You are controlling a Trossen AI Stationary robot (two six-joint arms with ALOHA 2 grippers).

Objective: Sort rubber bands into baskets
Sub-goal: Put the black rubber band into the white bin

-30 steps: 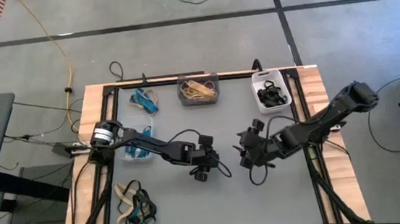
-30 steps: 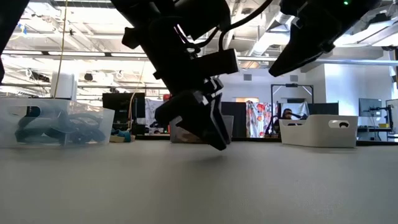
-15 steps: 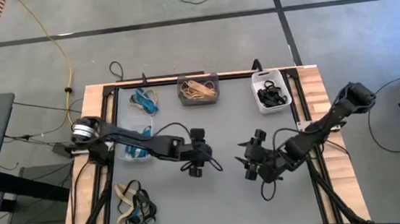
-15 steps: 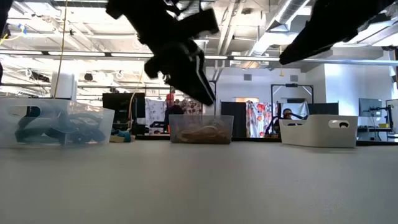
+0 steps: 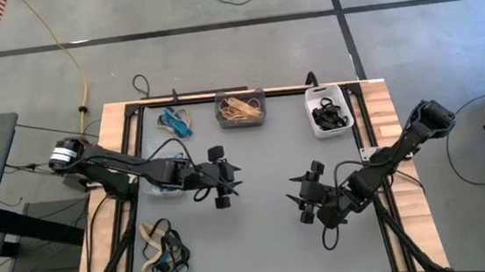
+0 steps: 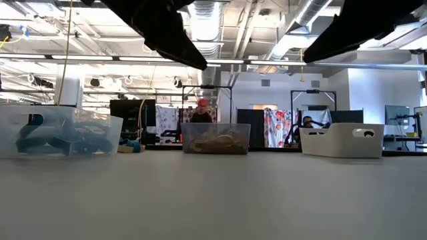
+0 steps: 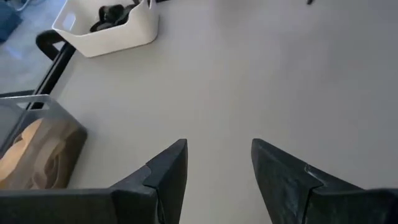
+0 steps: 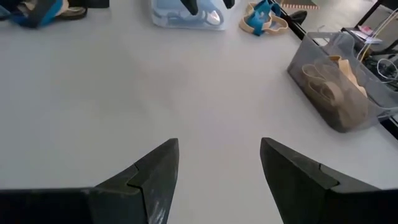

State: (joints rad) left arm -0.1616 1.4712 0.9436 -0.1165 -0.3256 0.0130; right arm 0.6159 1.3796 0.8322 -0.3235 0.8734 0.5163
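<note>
Rubber bands sit in several spots: tan loops [image 5: 240, 110] fill the dark grey basket [image 5: 240, 98] at the tabletop's far edge, black ones [image 5: 329, 113] lie in the white basket [image 5: 313, 121] near the far right corner, blue ones [image 6: 63, 139] in the clear basket [image 6: 67, 115] on my left side. A loose blue-and-tan clump [image 5: 175, 121] lies flat on the tabletop [image 5: 269, 239] left of the grey basket; a bigger mixed heap [image 5: 164, 249] of tan, black and blue lies at the near left.

My left gripper [image 5: 220, 183] hangs over mid-tabletop just right of the clear basket, fingers [image 7: 165, 174] spread, nothing between them. My right gripper [image 5: 306, 203] is right of centre, fingers [image 8: 155, 168] also spread and empty. Both sets are dark, matte, wedge-shaped.

Tabletop surface is smooth grey matting with a wooden border. Baskets are hard plastic, rectangular; the white one is opaque with a handle slot [image 6: 363, 133].

Low view shows the blue bands through the clear wall, which the high view mostly hides behind my left arm; it shows the dark pointed fingers of both grippers overhead. Left wrist view shows the white basket and grey basket corner; right wrist view shows the clear basket, loose blue clump and tan-filled bin. A person [image 6: 308, 124] shows in the room behind, in the low view only.
</note>
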